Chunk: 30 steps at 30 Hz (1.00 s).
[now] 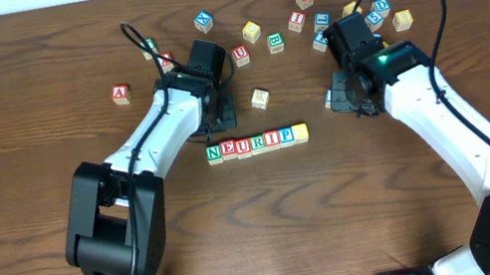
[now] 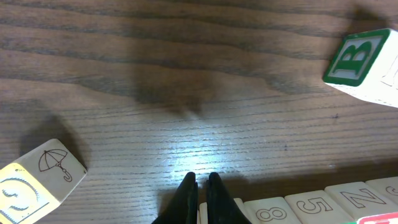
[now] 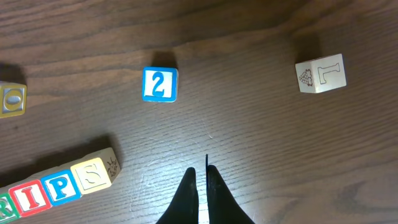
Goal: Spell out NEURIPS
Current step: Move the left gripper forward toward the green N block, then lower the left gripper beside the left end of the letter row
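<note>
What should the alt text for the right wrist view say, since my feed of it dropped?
A block row ending in R, I, P, S lies at lower left on the wooden table. The right arm's fingers, pressed together and empty, point up from the bottom centre; a blue 2 block and an L block sit apart above.

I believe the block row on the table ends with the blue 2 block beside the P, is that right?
Not quite: the row ends with the S block beside the P. The right wrist view shows the blue 2 block lying apart.
</note>
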Each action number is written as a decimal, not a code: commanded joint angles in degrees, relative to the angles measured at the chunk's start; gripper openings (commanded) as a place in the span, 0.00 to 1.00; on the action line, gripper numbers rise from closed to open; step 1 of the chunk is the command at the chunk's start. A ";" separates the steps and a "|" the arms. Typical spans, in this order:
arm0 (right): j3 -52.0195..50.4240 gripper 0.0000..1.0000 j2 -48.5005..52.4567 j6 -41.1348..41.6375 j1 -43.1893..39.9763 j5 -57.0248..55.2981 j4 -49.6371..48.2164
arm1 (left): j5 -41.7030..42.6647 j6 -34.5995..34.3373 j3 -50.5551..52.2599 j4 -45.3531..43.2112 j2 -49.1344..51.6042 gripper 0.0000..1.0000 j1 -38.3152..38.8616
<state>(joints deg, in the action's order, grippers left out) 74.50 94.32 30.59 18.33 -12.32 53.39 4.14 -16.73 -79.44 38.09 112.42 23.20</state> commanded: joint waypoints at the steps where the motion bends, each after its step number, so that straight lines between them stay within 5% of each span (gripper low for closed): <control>1: 0.09 0.02 -0.72 0.66 -0.35 -1.09 0.17 | -0.72 -0.57 -1.07 0.07 0.42 0.07 0.59; 30: 0.07 0.01 -0.72 0.66 -0.35 -1.09 0.81 | -0.76 -2.51 -0.50 2.14 1.53 0.07 3.30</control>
<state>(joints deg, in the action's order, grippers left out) 74.50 94.32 30.59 18.33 -12.45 54.00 4.14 -18.24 -79.44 39.72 112.42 26.57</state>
